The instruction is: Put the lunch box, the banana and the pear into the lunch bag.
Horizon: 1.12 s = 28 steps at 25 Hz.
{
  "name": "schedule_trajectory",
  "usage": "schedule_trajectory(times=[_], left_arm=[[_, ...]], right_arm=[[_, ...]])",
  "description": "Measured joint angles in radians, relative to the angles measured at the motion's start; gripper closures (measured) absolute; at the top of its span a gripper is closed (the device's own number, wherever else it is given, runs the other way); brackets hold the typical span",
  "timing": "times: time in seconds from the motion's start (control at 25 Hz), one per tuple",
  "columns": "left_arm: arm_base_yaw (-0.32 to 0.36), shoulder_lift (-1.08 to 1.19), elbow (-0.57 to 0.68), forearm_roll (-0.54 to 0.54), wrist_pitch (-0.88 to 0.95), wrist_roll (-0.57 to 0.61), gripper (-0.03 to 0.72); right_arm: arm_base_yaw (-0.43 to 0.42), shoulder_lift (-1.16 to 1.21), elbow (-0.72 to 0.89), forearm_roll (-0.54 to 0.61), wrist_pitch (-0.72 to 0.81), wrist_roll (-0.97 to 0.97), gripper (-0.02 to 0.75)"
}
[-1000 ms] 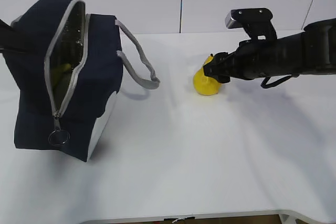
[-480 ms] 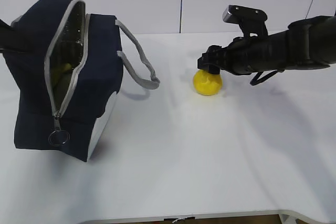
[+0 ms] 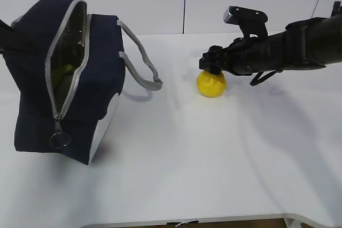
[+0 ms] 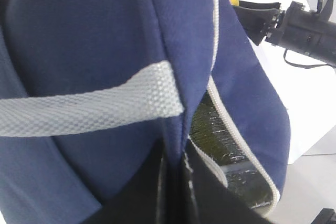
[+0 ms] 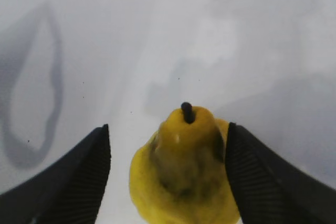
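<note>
Right pincer [image 5: 168, 145]: jaws spread, straddling pear [image 3: 211, 84] on tabletop [image 3: 214, 158], right of lunch bag [image 3: 64, 73] | left pincer: closed on bag fabric, holding it agape | step: grasping pear; next: lower, close | change: right arm advanced over pear.

Bag [image 3: 32, 84] interior mostly dark, contents indistinct; its left side partly covered by the left gripper. Left gripper [image 4: 173, 182] tips buried in bag fabric. Pear [image 5: 181, 177] base cropped below; right gripper [image 3: 211, 63] covers its top in the exterior view.
</note>
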Motion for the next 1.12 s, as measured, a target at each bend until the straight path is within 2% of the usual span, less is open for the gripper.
schedule_trajectory(times=[0.32, 0.44, 0.6, 0.68, 1.12], left_arm=[[0.000, 0.000, 0.000, 0.000, 0.000, 0.000, 0.704], [0.000, 0.000, 0.000, 0.000, 0.000, 0.000, 0.704], [0.000, 0.000, 0.000, 0.000, 0.000, 0.000, 0.704], [0.000, 0.000, 0.000, 0.000, 0.000, 0.002, 0.704], [0.000, 0.000, 0.000, 0.000, 0.000, 0.002, 0.704]], right_arm=[[0.000, 0.004, -0.007, 0.000, -0.013, 0.001, 0.192], [0.000, 0.004, -0.007, 0.000, -0.025, 0.001, 0.264], [0.000, 0.004, -0.007, 0.002, -0.027, 0.001, 0.410], [0.000, 0.004, -0.007, 0.002, -0.027, 0.001, 0.452], [0.000, 0.004, -0.007, 0.002, -0.019, 0.002, 0.474]])
